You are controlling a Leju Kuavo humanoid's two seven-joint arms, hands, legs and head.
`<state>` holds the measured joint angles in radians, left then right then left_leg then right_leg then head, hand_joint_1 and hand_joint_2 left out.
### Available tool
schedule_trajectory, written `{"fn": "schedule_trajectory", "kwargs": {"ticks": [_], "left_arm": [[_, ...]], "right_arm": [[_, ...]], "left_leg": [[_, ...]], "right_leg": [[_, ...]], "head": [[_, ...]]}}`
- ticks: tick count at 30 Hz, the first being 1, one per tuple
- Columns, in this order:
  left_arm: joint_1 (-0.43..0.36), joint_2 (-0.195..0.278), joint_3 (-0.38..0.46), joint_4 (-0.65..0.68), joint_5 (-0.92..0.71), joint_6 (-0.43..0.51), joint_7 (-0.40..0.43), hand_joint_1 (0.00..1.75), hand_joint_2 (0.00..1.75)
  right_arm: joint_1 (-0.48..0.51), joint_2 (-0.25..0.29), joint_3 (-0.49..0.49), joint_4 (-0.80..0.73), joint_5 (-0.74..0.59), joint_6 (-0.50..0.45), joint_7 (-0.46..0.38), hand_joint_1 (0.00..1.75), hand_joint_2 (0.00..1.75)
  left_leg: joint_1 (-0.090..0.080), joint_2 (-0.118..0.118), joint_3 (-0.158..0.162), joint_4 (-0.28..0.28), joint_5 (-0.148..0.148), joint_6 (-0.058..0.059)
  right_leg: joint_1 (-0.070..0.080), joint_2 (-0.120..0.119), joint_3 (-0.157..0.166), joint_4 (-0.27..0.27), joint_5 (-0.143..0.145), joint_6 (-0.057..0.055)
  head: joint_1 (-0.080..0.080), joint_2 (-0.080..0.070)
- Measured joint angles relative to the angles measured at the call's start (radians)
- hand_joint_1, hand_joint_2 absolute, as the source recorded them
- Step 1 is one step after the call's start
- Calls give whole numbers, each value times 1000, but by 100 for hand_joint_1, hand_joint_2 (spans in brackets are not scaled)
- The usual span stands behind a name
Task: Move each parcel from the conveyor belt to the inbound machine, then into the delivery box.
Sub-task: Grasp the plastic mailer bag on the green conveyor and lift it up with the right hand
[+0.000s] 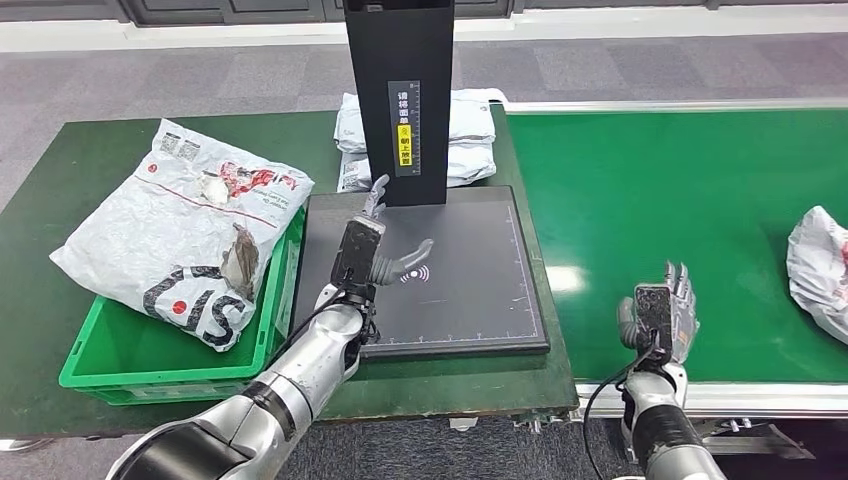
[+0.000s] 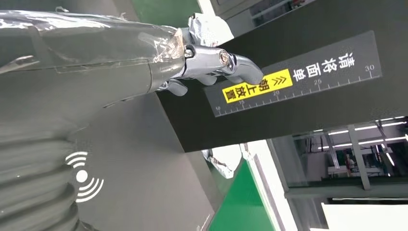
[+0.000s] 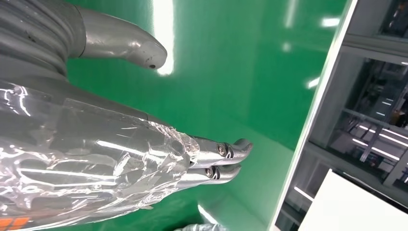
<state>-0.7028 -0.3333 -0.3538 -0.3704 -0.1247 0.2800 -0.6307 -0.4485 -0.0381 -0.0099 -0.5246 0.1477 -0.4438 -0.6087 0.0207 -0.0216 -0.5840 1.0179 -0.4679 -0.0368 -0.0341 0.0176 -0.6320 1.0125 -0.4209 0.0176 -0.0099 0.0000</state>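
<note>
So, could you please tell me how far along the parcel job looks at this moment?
Done: one large parcel already lies on the green delivery box. In hand: nothing. The left hand hovers open over the inbound machine's bare scan plate, and the right hand is open above the conveyor belt. Left: another parcel waits at the belt's right edge, not yet picked up.

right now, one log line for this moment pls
left hand: open, above scan pad | right hand: open, over conveyor belt | crate: holds printed parcel | next parcel: on belt, right edge
</note>
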Motion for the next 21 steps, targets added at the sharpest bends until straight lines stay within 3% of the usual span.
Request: {"fn": "schedule_trajectory", "kwargs": {"ticks": [21], "left_arm": [[52,-16,12,7,9,-24,-49,0,175]], "right_arm": [[20,-33,-9,24,74,-30,-39,0,175]], "left_leg": [[0,0,0,0,0,0]], "right_leg": [[0,0,0,0,0,0]], "head": [[0,0]]}}
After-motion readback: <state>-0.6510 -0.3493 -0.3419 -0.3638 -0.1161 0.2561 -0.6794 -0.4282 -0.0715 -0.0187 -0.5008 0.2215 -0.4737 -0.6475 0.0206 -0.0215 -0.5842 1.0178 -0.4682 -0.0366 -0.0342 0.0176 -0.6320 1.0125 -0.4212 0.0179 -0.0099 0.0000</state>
